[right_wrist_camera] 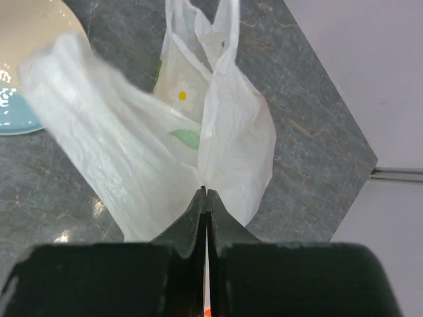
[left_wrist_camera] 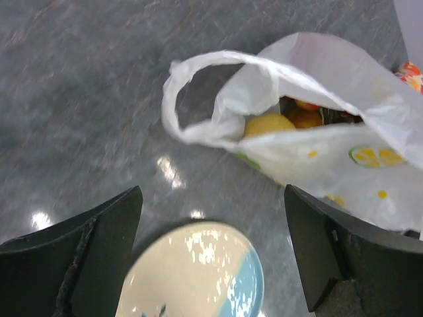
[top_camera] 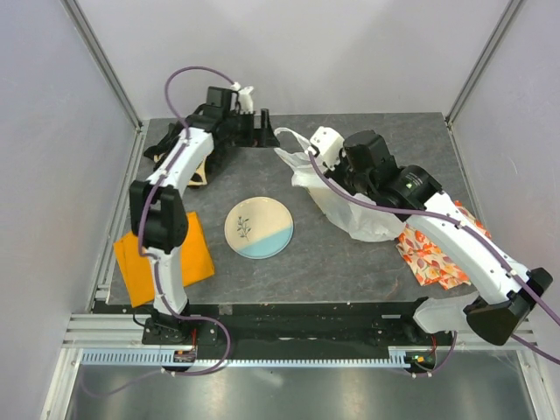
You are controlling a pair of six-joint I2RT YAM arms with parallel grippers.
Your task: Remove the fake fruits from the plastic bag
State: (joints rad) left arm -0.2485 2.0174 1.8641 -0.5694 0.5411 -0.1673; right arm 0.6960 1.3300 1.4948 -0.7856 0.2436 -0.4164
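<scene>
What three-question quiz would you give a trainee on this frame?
1. True or false: the right fingers are shut on the plastic bag.
2. Where are the fake fruits? A) on the plate B) inside the plastic bag C) on the orange cloth
3. Fill in: the left fingers stand ____.
Key: 1 true; 2 B; 3 open.
</scene>
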